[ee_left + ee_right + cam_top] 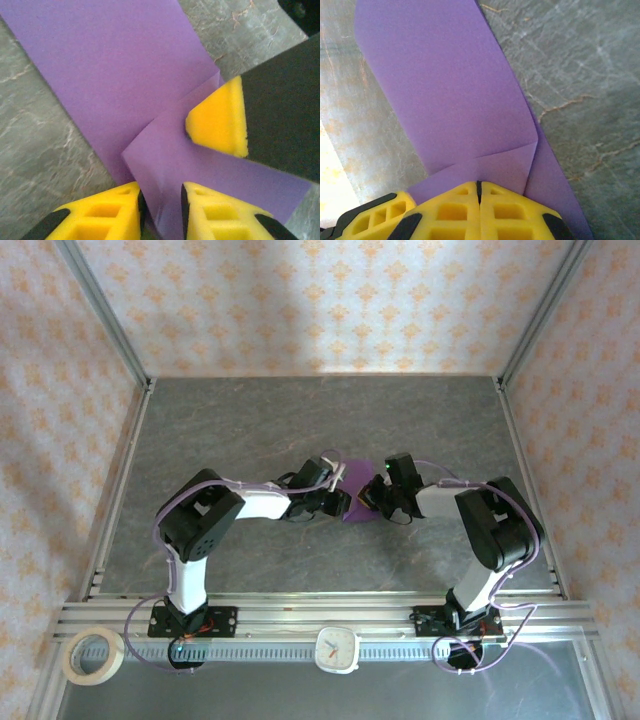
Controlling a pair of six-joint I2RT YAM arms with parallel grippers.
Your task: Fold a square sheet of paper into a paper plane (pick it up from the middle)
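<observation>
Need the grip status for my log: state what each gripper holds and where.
Left gripper is open at the edge of a folded flap. Right gripper is shut on the folded corner nearest it.

Paper (357, 508) lies on table (250, 420) between pincers.

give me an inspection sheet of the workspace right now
surface: grey marbled tabletop, bare beyond the arms.
job's things: thin purple paper sheet, partly folded, one flap turned over near the tools.
clutter: roll of beige tape and small white square clock on the front rail.
grippers: left tool open at the flap's edge; right tool closed at the fold, grip unclear.
cables: purple cables loop along both arms.
surroundings: orange-patterned wallpaper walls, aluminium frame posts.
</observation>
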